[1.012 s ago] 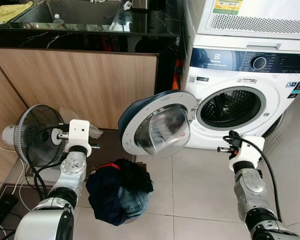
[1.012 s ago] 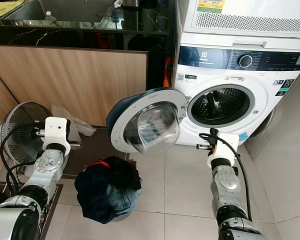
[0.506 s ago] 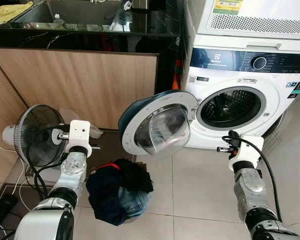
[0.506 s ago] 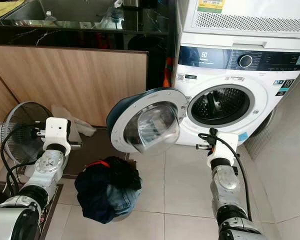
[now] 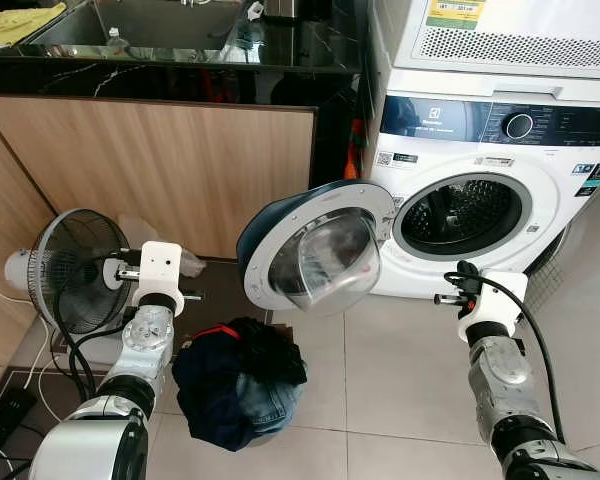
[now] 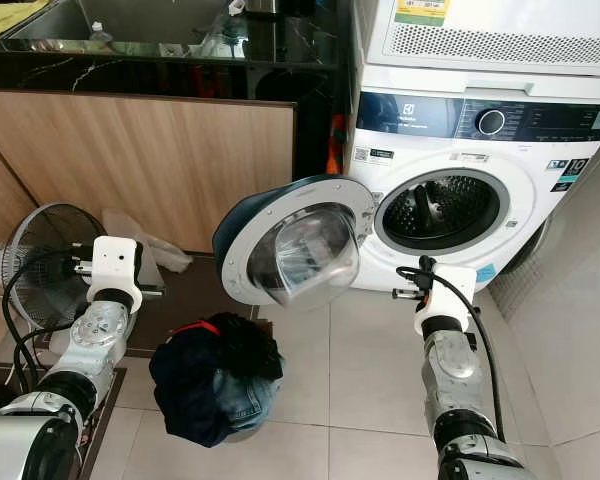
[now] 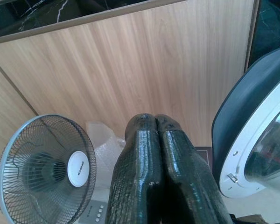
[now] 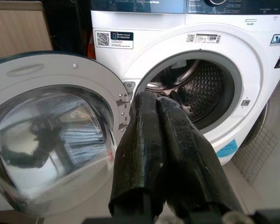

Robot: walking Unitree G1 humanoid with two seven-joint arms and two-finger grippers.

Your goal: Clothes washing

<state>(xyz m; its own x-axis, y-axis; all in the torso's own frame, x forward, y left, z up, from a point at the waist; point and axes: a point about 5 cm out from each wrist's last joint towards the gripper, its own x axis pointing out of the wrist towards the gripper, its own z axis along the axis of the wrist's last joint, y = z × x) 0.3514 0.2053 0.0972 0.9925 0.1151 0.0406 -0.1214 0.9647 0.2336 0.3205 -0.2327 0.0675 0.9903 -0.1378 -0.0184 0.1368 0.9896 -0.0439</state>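
- Right gripper [image 8: 151, 105]: its two black fingers are pressed together on nothing, raised at about 4 o'clock in the head views, and aimed at the mouth of the drum [image 5: 463, 214].
- Left gripper [image 7: 155, 122]: its fingers are likewise pressed flat against each other, empty, raised at about 8 o'clock and pointed towards the wooden cabinet panel [image 7: 130, 65].
- Washing machine [image 5: 480, 150]: a white front-loader at 2 o'clock; its drum appears to hold no clothing, as far as the dark interior shows.
- Door [image 5: 315, 252]: swung fully out to the left of the opening, with its glass bowl facing the robot.
- Pile of clothes [image 5: 238, 378]: dark garments with denim among them, heaped in a container on the tiled floor at 7 o'clock, below the door and between the two arms, touched by neither gripper.
- Table fan [image 5: 72, 270]: stands at 9 o'clock, just behind the left wrist.
- Change: over the last second almost nothing has moved. The left wrist sits marginally lower against the fan; the right arm, the door and the pile match the earlier frames.
- Meaning for the task: this appears to be a pause with the machine ready and loading not yet begun. The next move probably calls for a gripper to part its fingers and descend onto the pile.
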